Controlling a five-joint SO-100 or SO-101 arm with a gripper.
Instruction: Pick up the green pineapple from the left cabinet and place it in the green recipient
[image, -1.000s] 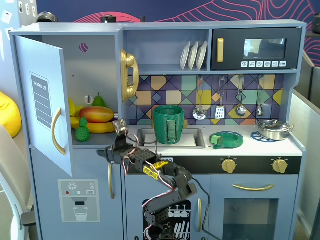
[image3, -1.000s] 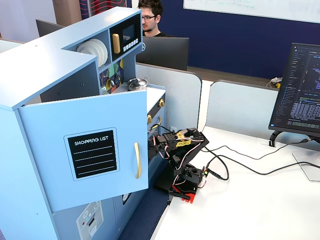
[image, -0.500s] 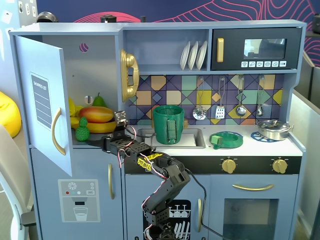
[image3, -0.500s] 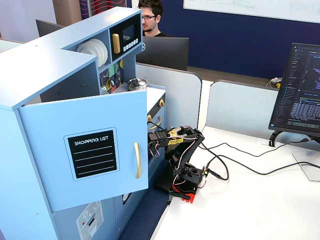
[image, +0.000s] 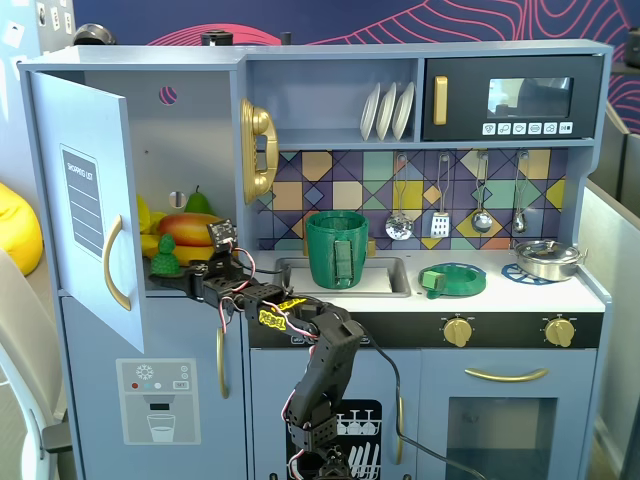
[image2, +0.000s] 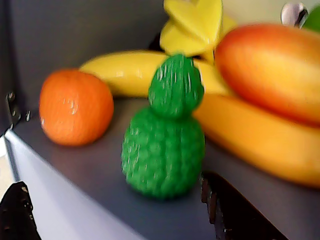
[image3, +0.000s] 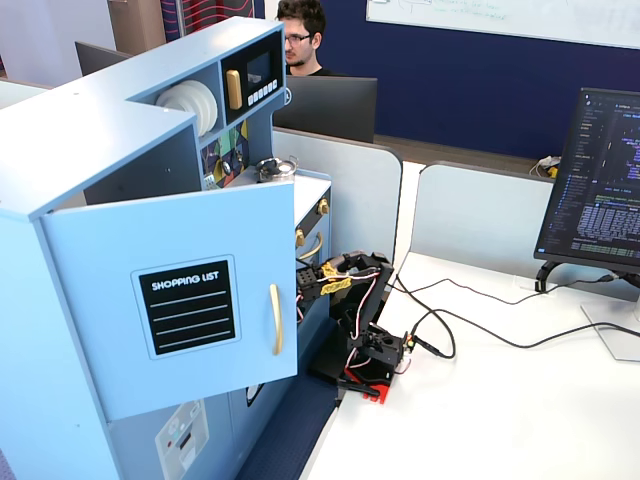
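The green pineapple (image2: 164, 145) stands upright near the front edge of the shelf in the left cabinet (image: 195, 140), whose door (image: 85, 215) hangs open. In a fixed view the pineapple (image: 164, 256) shows just left of my gripper (image: 186, 272). The wrist view has my gripper (image2: 112, 187) open, one dark finger (image2: 17, 215) at bottom left and the other (image2: 235, 212) at bottom right, with the pineapple close ahead, nearer the right finger and untouched. The green recipient (image: 336, 248) stands in the sink. In another fixed view the door (image3: 185, 300) hides gripper and pineapple.
An orange (image2: 75, 106) sits left of the pineapple; bananas (image2: 260, 140) and a mango (image2: 272, 67) lie right and behind it, a pear (image: 198, 203) further back. A flat green pan (image: 455, 278) and a silver pot (image: 547, 258) rest on the counter.
The arm has stretched a little further left at the cabinet opening. The open gripper has come up level with the shelf, close to the pineapple.
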